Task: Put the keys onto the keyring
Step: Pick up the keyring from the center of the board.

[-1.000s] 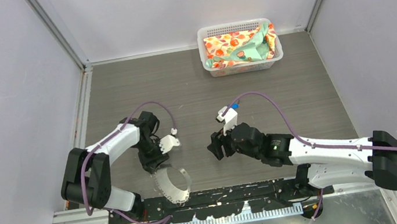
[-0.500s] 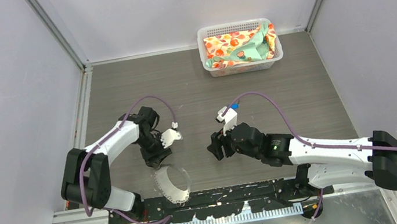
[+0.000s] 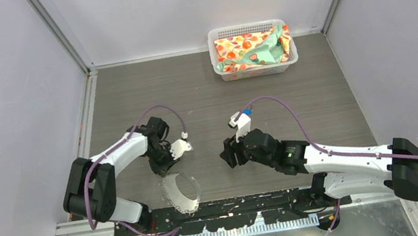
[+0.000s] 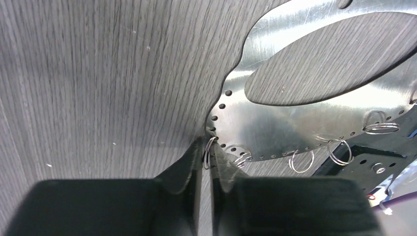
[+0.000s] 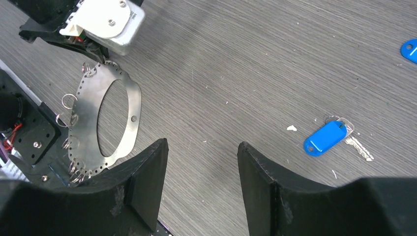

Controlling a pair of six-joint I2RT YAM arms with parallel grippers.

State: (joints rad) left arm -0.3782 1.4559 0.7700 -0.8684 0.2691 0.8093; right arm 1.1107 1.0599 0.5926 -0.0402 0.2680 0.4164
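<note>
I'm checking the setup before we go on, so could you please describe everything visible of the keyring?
The keyring is a thin, flat, shiny metal plate shaped as an oval loop with a large opening. Small holes line its outer edge, and several small wire rings hang through them. It lies on the table, at the near edge. The left gripper pinches one ring at its rim.

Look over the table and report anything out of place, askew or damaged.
Nothing looks spilled or damaged. The keyring lies at the near edge of the table, its rim seemingly overlapping the black rail. Two blue keys lie loose well away from it.
</note>
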